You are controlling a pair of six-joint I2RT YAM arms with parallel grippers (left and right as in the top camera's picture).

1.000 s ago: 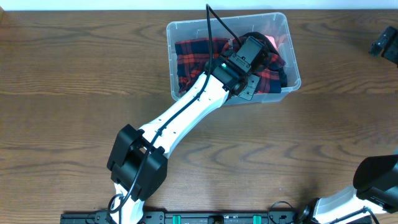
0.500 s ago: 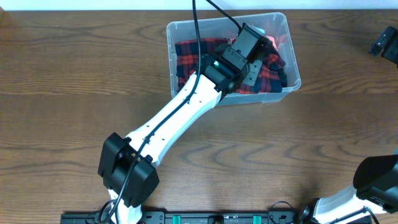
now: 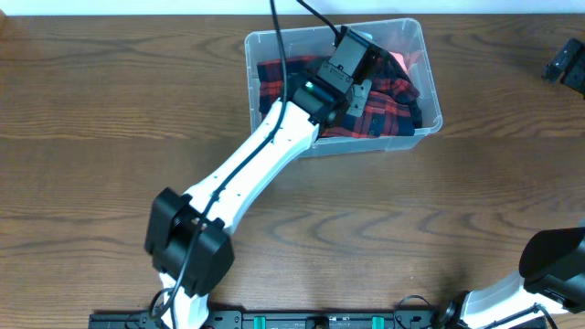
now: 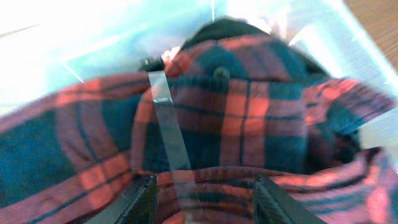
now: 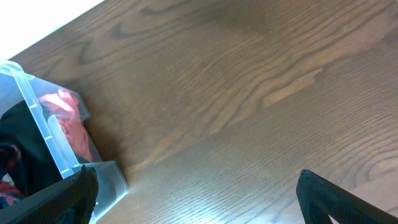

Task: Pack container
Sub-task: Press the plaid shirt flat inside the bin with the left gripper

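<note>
The clear container (image 3: 430, 55) stands at the back of the table with a red and navy plaid shirt (image 3: 388, 96) lying inside it. My left gripper (image 3: 359, 66) is above the bin. In the left wrist view its fingers (image 4: 144, 194) stand partly apart, with the shirt (image 4: 236, 112) lying below them. My right gripper (image 5: 199, 208) hangs wide open over bare wood beside the container's (image 5: 37, 124) corner, holding nothing; from overhead the right gripper (image 3: 567, 64) sits at the far right edge.
Something pink (image 3: 404, 57) lies in the bin's back right corner, also seen as a pink item (image 5: 65, 112) through the wall. A black cable (image 3: 292, 18) runs up from the left arm. The wooden table (image 3: 110, 137) surrounds the bin.
My left arm has swung toward the back of the bin, carrying the gripper further over the shirt. Its jaws kept the same spacing. The right arm has not moved.
</note>
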